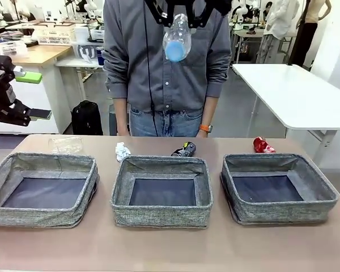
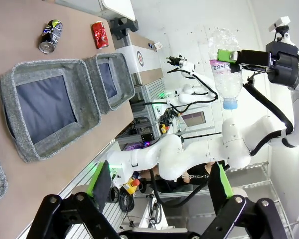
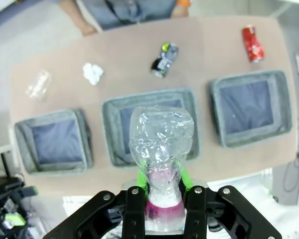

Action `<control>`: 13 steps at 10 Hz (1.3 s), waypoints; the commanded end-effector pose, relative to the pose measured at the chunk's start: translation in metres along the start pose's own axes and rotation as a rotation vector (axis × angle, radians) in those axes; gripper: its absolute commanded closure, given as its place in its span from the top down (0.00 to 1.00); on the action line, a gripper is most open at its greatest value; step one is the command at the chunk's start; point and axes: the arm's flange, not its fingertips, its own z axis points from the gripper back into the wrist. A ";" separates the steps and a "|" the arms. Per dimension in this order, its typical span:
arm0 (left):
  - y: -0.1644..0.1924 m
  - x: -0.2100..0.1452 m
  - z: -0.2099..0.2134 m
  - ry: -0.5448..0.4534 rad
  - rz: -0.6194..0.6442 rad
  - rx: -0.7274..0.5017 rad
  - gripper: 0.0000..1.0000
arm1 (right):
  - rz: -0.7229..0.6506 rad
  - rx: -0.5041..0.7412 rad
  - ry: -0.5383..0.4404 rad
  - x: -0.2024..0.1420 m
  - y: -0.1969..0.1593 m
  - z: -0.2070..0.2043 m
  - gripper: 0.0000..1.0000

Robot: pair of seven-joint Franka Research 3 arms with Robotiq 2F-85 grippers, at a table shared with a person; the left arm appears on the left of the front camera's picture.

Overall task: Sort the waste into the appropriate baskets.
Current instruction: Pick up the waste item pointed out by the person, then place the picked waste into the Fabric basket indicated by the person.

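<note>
1. Desk [image 1: 170, 249] first, brown and wide across the whole front view; a person [image 1: 164, 73] in a grey shirt stands at its far edge, hands down by the sides.
2. Three grey baskets sit in a row on the near half; left basket [image 1: 42, 218], middle basket [image 1: 161, 218], right basket [image 1: 283, 214]; they stand apart from one another, and each shows its dark flat bottom.
3. Right pincer [image 3: 163, 191] is up high over the desk; it is pinching the bottle at the pinkish label, a green pad on either side.
4. Left pincer [image 1: 37, 95] hangs out at the left edge, above desk level; its fingers are spread wide.
5. Bottle [image 1: 177, 38], clear and crumpled, is in the air in front of the person's chest; the blue cap is its lowest part in the front view; from the right wrist it lines up over the middle basket.
6. Cup [image 1: 66, 144] lies on the desk behind the left basket.
7. Black can [image 1: 184, 149] lies just behind the middle basket's far rim, toward the right; red can [image 1: 263, 145] lies just behind the right basket's far rim.
8. Paper ball [image 1: 122, 151] sits just beyond the middle basket's far left corner.
</note>
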 end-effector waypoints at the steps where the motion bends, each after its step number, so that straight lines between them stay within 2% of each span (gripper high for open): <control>1: -0.001 0.002 -0.001 -0.003 -0.022 -0.021 1.00 | 0.001 -0.009 -0.012 0.000 0.000 0.000 0.25; 13: -0.001 0.002 -0.001 -0.003 -0.022 -0.021 1.00 | 0.001 -0.009 -0.012 0.000 0.000 0.000 0.25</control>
